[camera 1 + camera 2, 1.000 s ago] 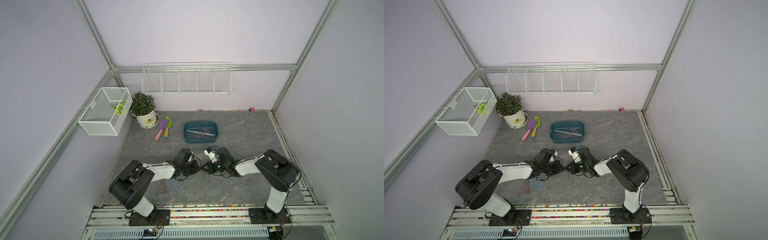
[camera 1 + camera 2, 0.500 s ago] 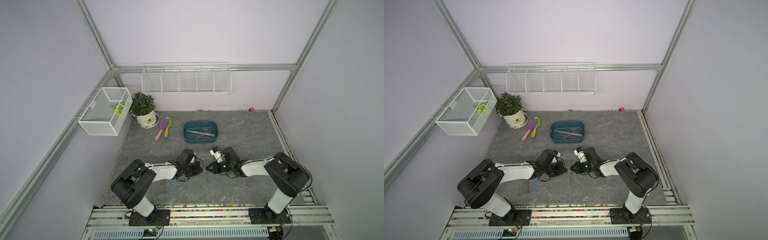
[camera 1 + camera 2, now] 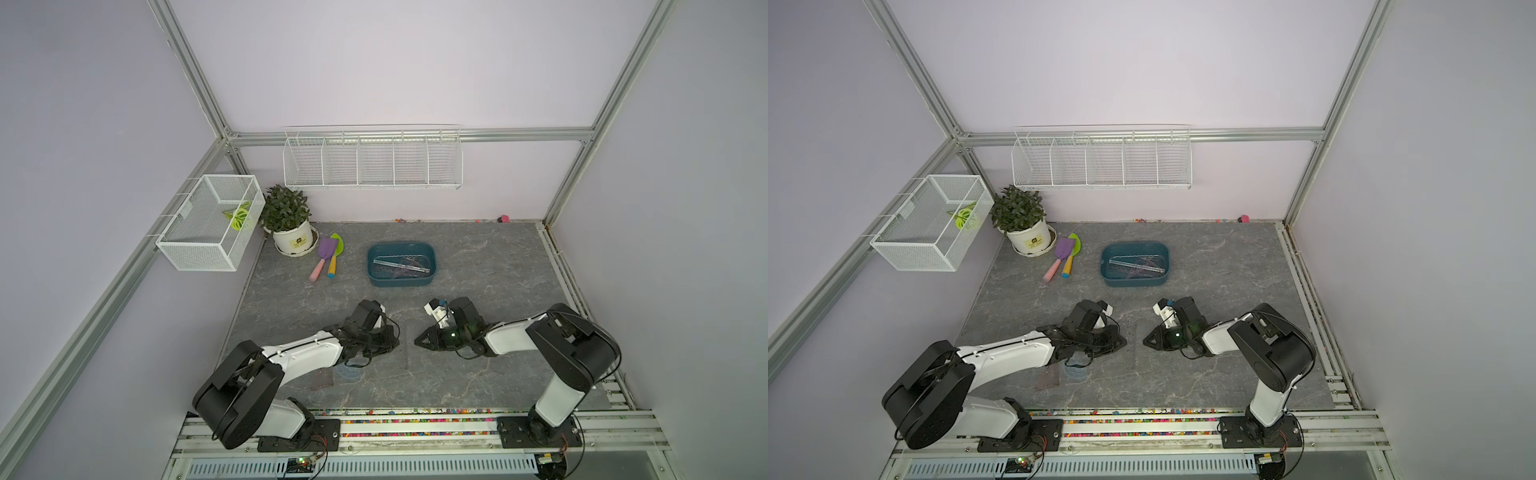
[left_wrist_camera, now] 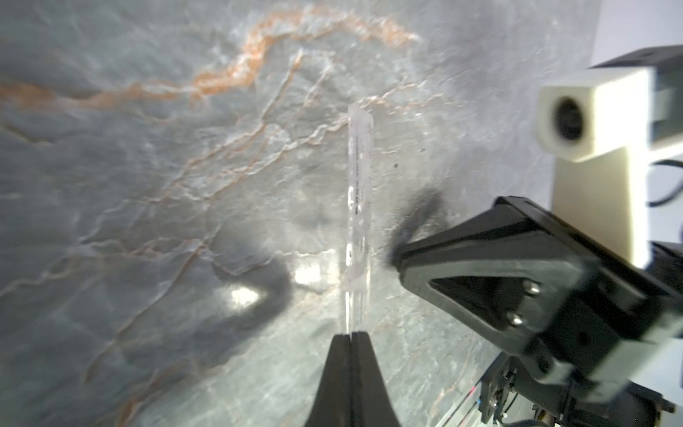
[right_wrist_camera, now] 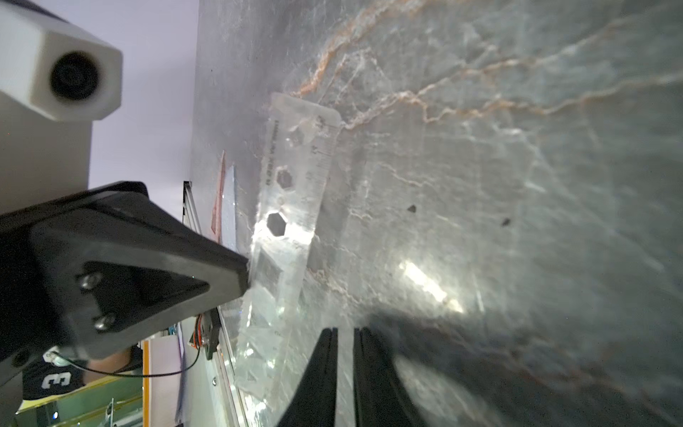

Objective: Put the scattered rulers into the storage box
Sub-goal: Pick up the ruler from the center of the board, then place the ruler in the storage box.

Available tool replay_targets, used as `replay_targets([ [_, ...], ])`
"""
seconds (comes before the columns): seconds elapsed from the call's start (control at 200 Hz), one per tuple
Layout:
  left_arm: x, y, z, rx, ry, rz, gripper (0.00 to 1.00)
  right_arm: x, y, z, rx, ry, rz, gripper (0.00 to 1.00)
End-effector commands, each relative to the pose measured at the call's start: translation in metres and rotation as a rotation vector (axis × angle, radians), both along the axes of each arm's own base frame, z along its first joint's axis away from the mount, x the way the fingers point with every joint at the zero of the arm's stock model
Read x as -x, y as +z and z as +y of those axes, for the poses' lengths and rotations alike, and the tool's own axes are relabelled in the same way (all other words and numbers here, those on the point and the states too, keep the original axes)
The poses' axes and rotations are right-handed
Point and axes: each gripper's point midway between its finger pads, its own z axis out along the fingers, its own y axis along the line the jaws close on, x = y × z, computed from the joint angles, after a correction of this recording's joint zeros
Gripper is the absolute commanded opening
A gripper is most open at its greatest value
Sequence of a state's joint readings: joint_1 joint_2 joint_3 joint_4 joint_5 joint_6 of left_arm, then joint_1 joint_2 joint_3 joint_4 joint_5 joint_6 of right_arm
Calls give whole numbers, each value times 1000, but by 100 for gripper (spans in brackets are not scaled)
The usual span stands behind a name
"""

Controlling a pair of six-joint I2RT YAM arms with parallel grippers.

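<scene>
Take the table [image 3: 498, 270] in both top views as a dial, with 12 at the back wall and 6 at the rail that carries the arm bases. A second ago the two claws were bunched together just below the middle. Since then the right claw [image 3: 417, 341] has backed off toward 3 o'clock and its elbow has swung out toward 4. A gap now shows between it and the left claw [image 3: 397, 343], which has hardly shifted. The box [image 3: 401, 282] at 12 o'clock, the rulers [image 3: 401, 266] lying inside it, and the brown triangle [image 3: 322, 380] and bluish protractor [image 3: 348, 372] lying flat at 7 o'clock are all where they were. In the gap is the clear ruler [image 3: 1133, 345], only a faint streak from above, running from 12 to 6. In the wrist views it is a long see-through strip with fine scale marks along one edge, small lettering and six-sided cut-outs down its middle. It is tilted up off the table, with a dark band of shadow beside it. The left claw is closed, pinching the ruler's long edge about midway along, its tips pressed together with no gap. The right claw's fingers stand a narrow slit apart, holding nothing, just beside the ruler.
</scene>
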State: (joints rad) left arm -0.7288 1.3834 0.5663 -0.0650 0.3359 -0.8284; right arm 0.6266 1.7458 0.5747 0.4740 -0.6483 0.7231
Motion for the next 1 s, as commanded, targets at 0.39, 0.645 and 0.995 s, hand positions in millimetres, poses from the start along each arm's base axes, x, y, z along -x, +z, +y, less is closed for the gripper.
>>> replay_targets([
  [0.39, -48, 52, 8, -31, 166, -124, 0, -6, 10, -10, -26, -16, -17, 16],
  [0.645, -119, 117, -8, 9, 421, -201, 0, -4, 18, -28, -40, -36, -33, 16],
  [0.995, -192, 113, -31, 60, 727, -124, 0, -1, 36, -49, -68, -60, -80, 17],
])
